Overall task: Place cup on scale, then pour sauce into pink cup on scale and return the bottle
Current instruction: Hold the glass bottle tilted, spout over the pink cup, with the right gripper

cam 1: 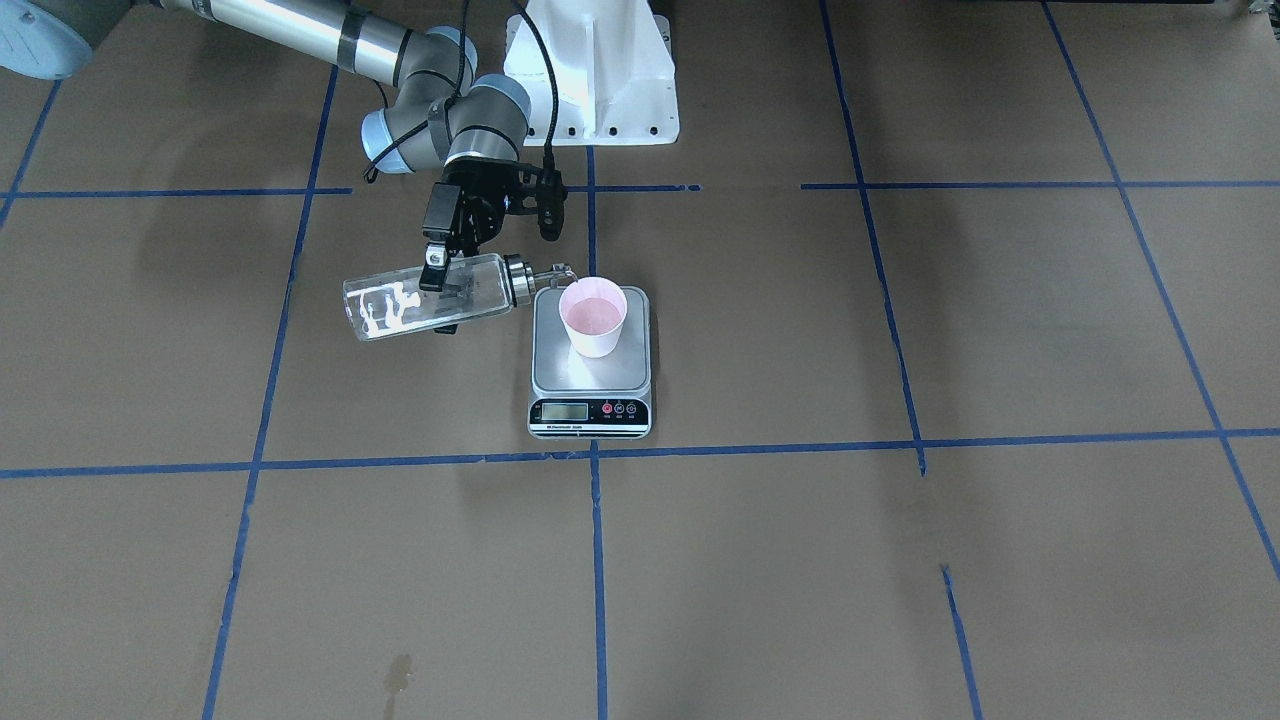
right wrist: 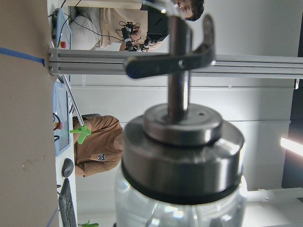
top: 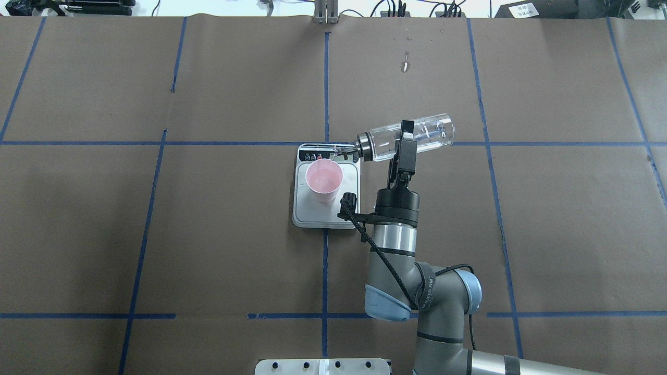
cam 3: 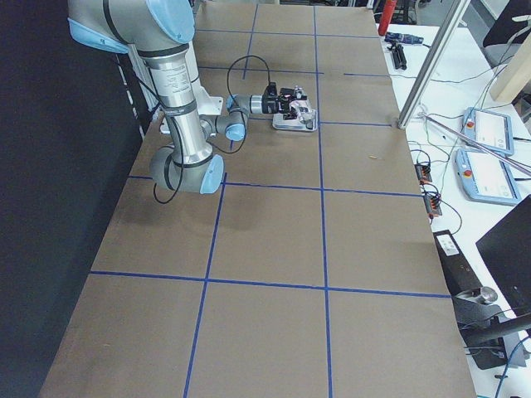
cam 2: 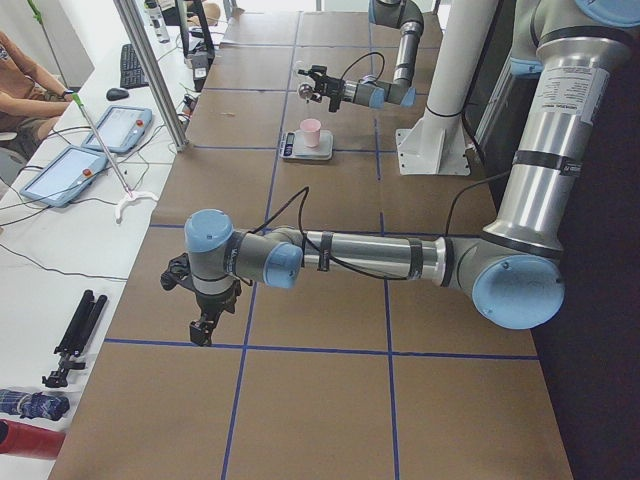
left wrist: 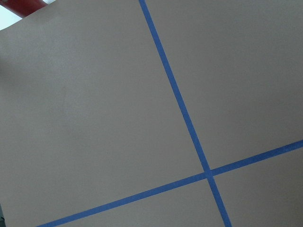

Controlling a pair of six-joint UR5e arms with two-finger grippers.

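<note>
Tape [top: 324, 271] in blue lines grids the brown worktop [top: 208, 234]. Nearest the robot's base, the right arm [top: 396, 250] reaches forward, just right of the scale [top: 305, 213]. The scale lies flat with its display strip at the far end. The cup [top: 324, 179] stands upright on its steel plate, near the middle (well inside the plate's edges).

Just beyond, the right end effector [top: 404, 139] is clamped on the bottle [top: 432, 133], its fingers across the glass body near the middle. The bottle is held off the worktop, lying almost level. Its base is out to the right and its silver spout cap points left. The spout tip sits over the scale's display end, just beside the cup's far right rim. Whether any sauce runs from the spout cannot be told (the glass shows only glints).

Well off to the left, the left end effector [cam 2: 205, 325] hangs tip-down over bare worktop, apart from everything. It is too small to tell whether its fingers are apart or together.
</note>
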